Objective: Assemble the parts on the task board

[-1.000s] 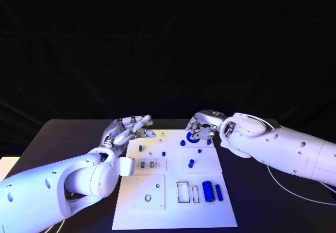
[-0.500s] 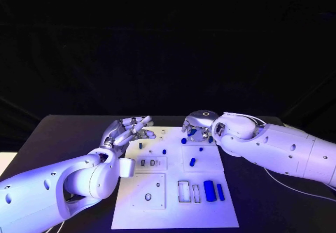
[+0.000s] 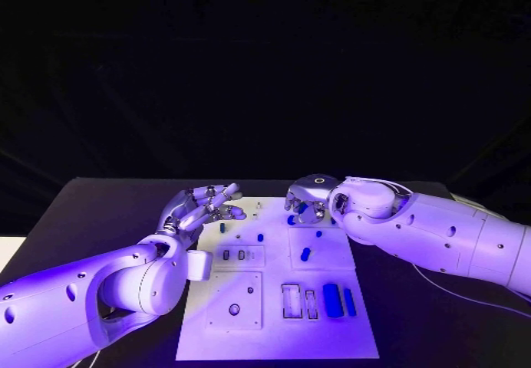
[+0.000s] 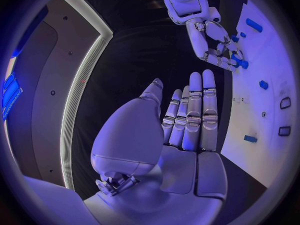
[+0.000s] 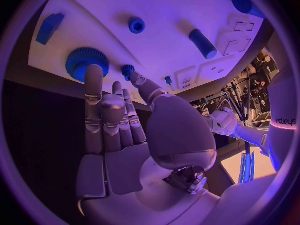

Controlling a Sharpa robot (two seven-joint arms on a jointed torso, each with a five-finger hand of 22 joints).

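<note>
While the left hand (image 3: 206,202) hovers open, the right hand (image 3: 308,201) touches a blue gear (image 5: 86,62).

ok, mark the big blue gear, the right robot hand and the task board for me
big blue gear (image 5: 86,62): right wrist view, on its toothed top face.
right robot hand (image 5: 122,130): right wrist view, on the palm below the fingers.
task board (image 3: 277,337): head view, bare near edge of the white plate.
</note>
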